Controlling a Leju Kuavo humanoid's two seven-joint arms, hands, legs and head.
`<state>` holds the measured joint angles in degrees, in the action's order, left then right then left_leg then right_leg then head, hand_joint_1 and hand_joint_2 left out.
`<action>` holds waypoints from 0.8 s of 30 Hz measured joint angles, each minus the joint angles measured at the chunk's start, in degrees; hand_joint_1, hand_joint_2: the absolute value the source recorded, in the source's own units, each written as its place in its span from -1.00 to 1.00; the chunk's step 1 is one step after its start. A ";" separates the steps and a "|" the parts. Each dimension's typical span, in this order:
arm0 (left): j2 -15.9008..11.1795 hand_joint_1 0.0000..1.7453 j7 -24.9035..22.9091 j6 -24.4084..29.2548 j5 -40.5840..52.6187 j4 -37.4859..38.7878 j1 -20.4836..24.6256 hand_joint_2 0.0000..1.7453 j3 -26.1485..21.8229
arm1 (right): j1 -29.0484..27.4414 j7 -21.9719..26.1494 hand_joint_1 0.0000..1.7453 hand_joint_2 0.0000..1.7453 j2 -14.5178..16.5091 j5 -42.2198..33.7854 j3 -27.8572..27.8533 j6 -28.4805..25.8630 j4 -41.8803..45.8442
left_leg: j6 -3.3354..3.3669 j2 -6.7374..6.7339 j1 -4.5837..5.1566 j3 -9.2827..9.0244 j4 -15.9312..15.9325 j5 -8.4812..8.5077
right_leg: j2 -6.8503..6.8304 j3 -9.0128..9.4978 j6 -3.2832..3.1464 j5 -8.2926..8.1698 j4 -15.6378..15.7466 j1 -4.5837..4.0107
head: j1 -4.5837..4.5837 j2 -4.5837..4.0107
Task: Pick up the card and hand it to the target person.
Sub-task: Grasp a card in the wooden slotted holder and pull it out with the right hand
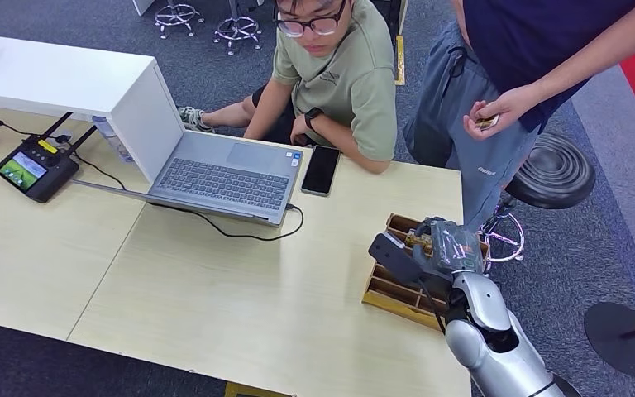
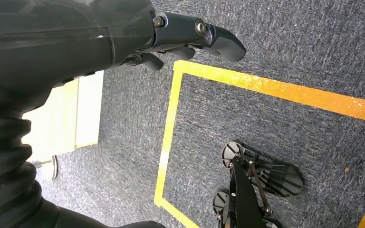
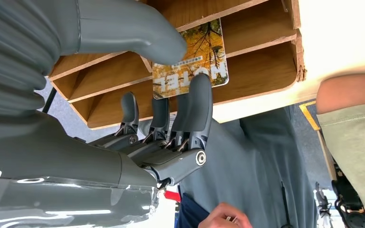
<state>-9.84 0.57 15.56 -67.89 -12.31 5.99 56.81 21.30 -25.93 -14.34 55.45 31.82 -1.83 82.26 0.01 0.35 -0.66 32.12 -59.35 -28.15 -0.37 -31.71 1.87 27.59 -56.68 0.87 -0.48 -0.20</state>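
The card [image 3: 192, 57], printed with yellow autumn trees and the word HOTEL, stands in a slot of the wooden rack [image 3: 261, 71]. My right hand [image 3: 171, 95] is open at it, with the thumb [image 3: 138, 33] and fingers apart. From the head view, that right hand [image 1: 434, 252] sits over the rack [image 1: 389, 289] at the table's right end. My left hand [image 2: 180, 38] hangs above the carpet and holds nothing. A standing person in a dark top [image 1: 537, 50] is just beyond the rack, one hand [image 1: 496, 112] holding a small item.
A seated person in a green shirt [image 1: 339, 74] leans on the table's far edge. An open laptop [image 1: 215, 169], a black phone [image 1: 321, 169], a cable and a small screen device [image 1: 33, 169] lie on the table. A black stool [image 1: 554, 169] stands to the right.
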 joint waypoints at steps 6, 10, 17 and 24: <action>0.00 -1.00 -0.01 0.00 0.00 0.01 0.00 1.00 0.00 | 0.00 0.00 -0.25 1.00 0.00 -0.07 -0.07 -0.19 -0.01 | 0.00 0.00 0.00 0.00 0.00 0.00 | 0.00 0.00 0.00 0.00 0.00 0.00 | -0.01 0.00; 0.00 -1.00 -0.01 0.00 0.00 0.01 0.00 1.00 0.00 | 0.00 -0.04 -0.30 1.00 0.00 -0.09 -0.31 -0.21 -0.01 | 0.00 0.00 0.00 -0.01 0.00 0.00 | 0.00 0.00 0.00 0.00 0.00 0.00 | -0.01 0.00; 0.00 -1.00 -0.04 0.00 0.01 0.01 0.00 1.00 0.00 | 0.00 -0.08 -0.19 1.00 0.00 -0.09 -0.52 -0.38 0.01 | -0.01 0.00 0.00 -0.01 0.00 0.01 | 0.00 0.00 0.00 0.00 0.00 0.00 | 0.00 0.00; 0.00 -1.00 -0.09 0.00 0.02 0.01 0.00 1.00 0.00 | 0.00 -0.08 -0.04 1.00 0.00 -0.11 -0.78 -0.38 0.01 | -0.01 0.00 0.00 -0.01 0.00 0.01 | 0.00 0.00 0.00 0.00 0.00 0.00 | 0.00 0.00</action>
<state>-9.84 0.48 15.56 -67.87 -12.31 5.99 56.81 21.29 -26.01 -14.34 55.34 31.05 -2.21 82.27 0.00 0.34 -0.66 32.12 -59.35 -28.14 -0.37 -31.71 1.87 27.59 -56.67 0.87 -0.48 -0.20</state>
